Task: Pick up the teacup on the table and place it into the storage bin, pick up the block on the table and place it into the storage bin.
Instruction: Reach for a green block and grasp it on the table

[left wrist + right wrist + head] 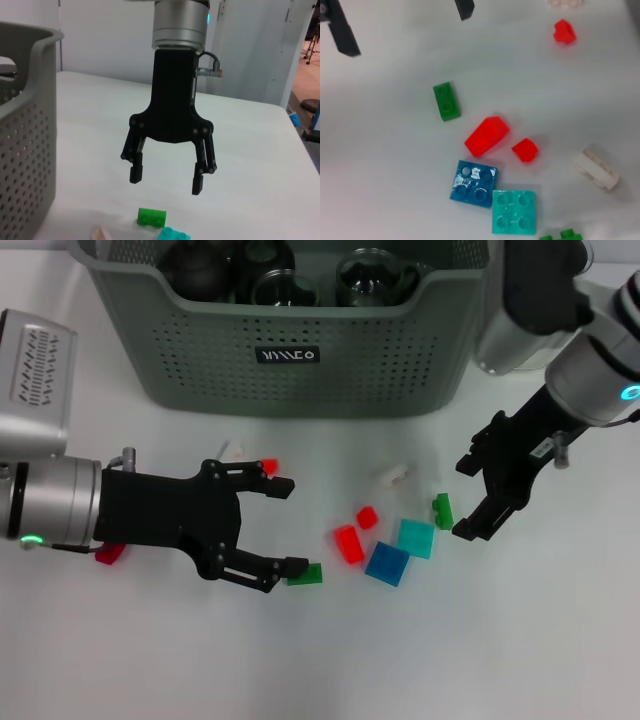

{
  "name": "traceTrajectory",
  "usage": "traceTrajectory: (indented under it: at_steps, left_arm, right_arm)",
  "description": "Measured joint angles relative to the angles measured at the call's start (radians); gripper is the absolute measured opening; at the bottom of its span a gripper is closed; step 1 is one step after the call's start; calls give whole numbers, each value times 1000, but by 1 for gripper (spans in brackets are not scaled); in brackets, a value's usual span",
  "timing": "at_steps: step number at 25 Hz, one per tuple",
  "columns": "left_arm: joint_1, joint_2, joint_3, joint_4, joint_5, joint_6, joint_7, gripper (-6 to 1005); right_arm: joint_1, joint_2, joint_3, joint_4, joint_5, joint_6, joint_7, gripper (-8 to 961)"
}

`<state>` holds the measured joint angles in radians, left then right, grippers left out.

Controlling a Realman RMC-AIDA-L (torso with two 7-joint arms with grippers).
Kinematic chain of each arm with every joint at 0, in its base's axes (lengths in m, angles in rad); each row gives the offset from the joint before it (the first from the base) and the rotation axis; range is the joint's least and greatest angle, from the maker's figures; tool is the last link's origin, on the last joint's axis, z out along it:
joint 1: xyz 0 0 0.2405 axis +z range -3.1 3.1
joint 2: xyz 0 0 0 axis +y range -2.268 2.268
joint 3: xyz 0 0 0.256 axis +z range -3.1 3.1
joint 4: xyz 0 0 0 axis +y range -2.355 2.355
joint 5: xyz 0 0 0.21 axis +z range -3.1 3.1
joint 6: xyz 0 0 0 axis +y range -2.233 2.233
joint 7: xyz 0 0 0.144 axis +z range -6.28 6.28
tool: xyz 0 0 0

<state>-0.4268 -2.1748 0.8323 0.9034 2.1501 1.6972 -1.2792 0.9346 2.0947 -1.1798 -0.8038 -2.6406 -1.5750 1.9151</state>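
- Black left gripper point(285, 525) is reaching in level over the table point(150, 660), jaws spread wide, empty.
- Right gripper point(468, 498) is angling down beside a green block point(443, 510), jaws wide apart.

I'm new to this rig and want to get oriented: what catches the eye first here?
First, the two black end effectors, both open and empty over the white table: the left end effector beside a green block, the right end effector by another green block. Between them lie scattered bright blocks, notably the blue block. Behind stands the storage bin, holding dark glassware.
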Motion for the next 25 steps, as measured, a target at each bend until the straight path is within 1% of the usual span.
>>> traceTrajectory:
  at_steps: [4, 11, 14, 20, 25]
  left_arm:
    - [2, 0, -2, -2, 0, -1, 1, 928]
    - [-2, 0, -10, -26, 0, -5, -1, 928]
    - [-3, 0, -10, -30, 0, -11, -1, 928]
    - [-4, 0, -10, -40, -3, -16, -3, 928]
    - [-4, 1, -16, -41, -7, -19, -3, 927]
  right_arm:
    - [17, 2, -46, 37, -3, 49, 11, 941]
    - [49, 6, -166, 114, -1, 164, 30, 940]
    - [60, 10, -189, 131, 7, 184, 31, 938]
    - [66, 13, -204, 140, 11, 193, 31, 924]
    - [73, 16, -220, 157, 21, 206, 31, 828]
